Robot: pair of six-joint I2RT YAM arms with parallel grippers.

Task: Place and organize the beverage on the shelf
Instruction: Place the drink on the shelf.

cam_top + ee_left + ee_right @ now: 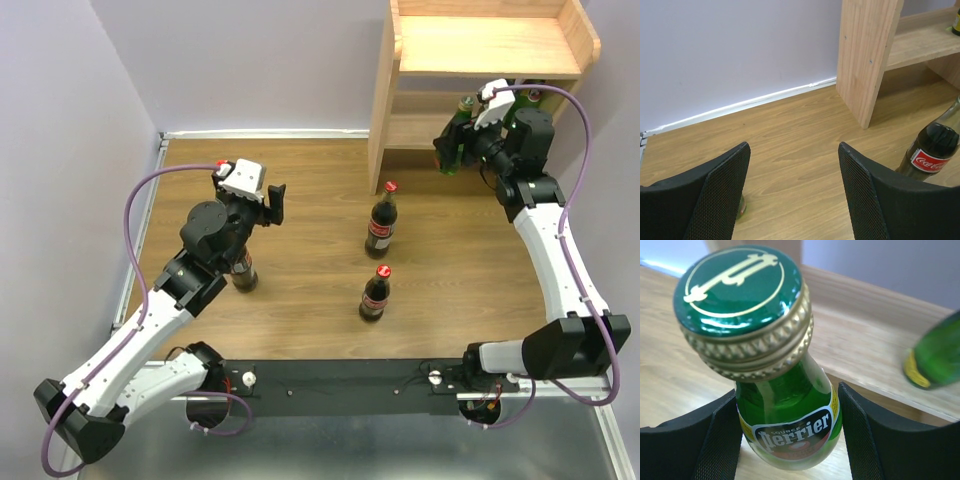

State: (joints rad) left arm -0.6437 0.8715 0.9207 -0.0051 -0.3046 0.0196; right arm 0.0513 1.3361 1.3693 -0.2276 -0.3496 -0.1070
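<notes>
At the upper right of the top view, one green bottle (pixel 453 148) with a gold-rimmed cap is in the air in front of the lower board of the shelf (pixel 490 45). The right pincer (pixel 788 430) grasps it, with a finger pressed on each side of the body below the neck. On that board, further right in the wrist view, stands a second green bottle (pixel 932 357), blurred. Lower, near the middle of the frame, two cola bottles (pixel 381 222) (pixel 374 294) with red caps stand upright on the wooden desk (pixel 300 180), one behind the other and apart. On the left side the left pincer (pixel 273 203) hangs over the desk, released, with nothing between its fingers. Just below it a dark bottle (pixel 245 272) stands, partly hidden by the arm.
</notes>
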